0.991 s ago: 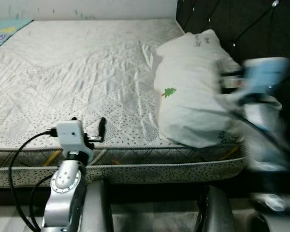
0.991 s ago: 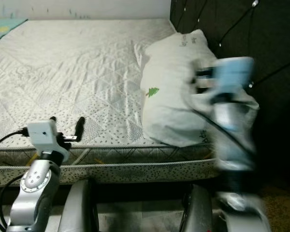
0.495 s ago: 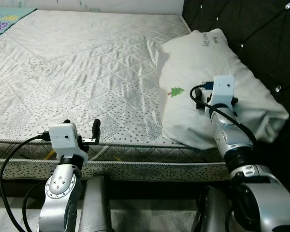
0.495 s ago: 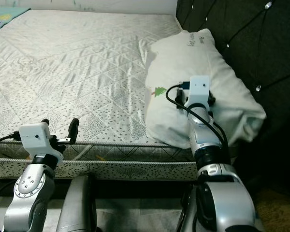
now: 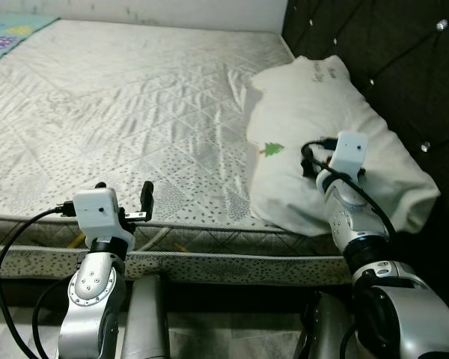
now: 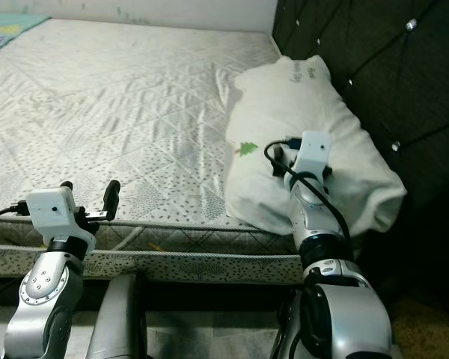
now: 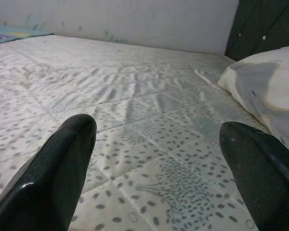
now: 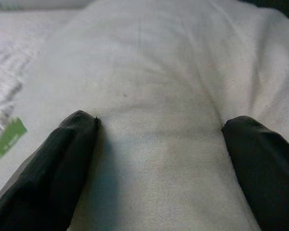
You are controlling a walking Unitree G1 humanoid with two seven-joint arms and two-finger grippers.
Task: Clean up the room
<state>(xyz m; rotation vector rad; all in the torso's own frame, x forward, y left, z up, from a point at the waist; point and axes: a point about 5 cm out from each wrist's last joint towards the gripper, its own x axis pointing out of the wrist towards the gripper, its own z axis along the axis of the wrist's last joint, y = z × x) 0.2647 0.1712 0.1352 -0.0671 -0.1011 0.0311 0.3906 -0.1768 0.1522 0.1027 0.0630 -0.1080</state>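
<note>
1. White pillow [image 5: 329, 142] lies on the bed [image 5: 120, 120] at its right end, beside the dark tufted headboard [image 5: 374, 45]. Long axis runs from the near mattress edge back toward the far wall, parallel to the headboard. Small green tree print on its left face; near-right corner overhangs the mattress edge.
2. Right gripper [image 8: 159, 144] is on the pillow's near half, pointing along it. Jaws spread wide, both black fingertips [image 8: 72, 139] against the fabric, a broad band of cloth between them. Nothing pinched yet.
3. Key relation: pillow lies directly ahead of and under the right jaws, long axis in line with their reach. The right arm is much the nearer.
4. Left gripper [image 7: 159, 159] hovers over the near mattress edge, well apart from the pillow, which lies off to its right. Jaws spread, holding nothing.
5. Judgement: next step is probably closing the right jaws on a fold. The cloth looks soft and may slip or bunch.
</note>
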